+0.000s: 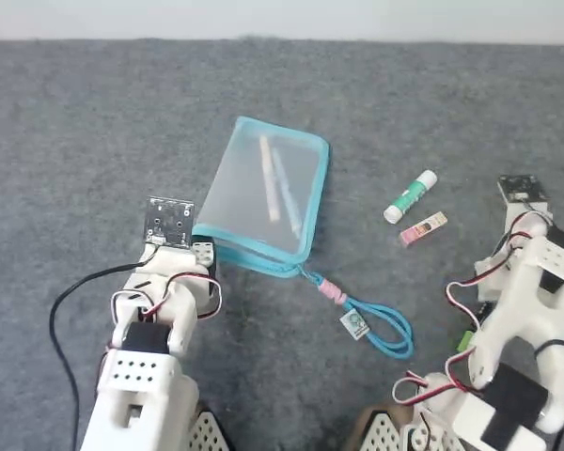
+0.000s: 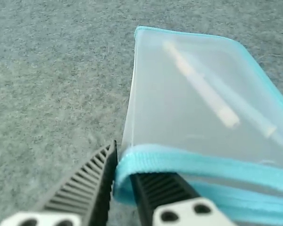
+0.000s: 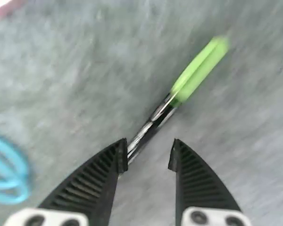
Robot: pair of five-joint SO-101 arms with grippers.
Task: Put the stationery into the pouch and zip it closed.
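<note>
Left gripper point(image 2: 123, 165) clamped on the pouch point(image 2: 198, 103) at its teal zip corner, mid-table. Right gripper point(image 3: 148, 153) open over the green-handled tool point(image 3: 198, 70) on the carpet. Centre your jaws on its metal end before you close.

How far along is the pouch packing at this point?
Done: two pens lie inside the pouch. In hand: left tool grips the pouch's edge; right tool, open, sits over a green-ended item. Left: that item, the glue stick, the pink item, then zipping.
</note>
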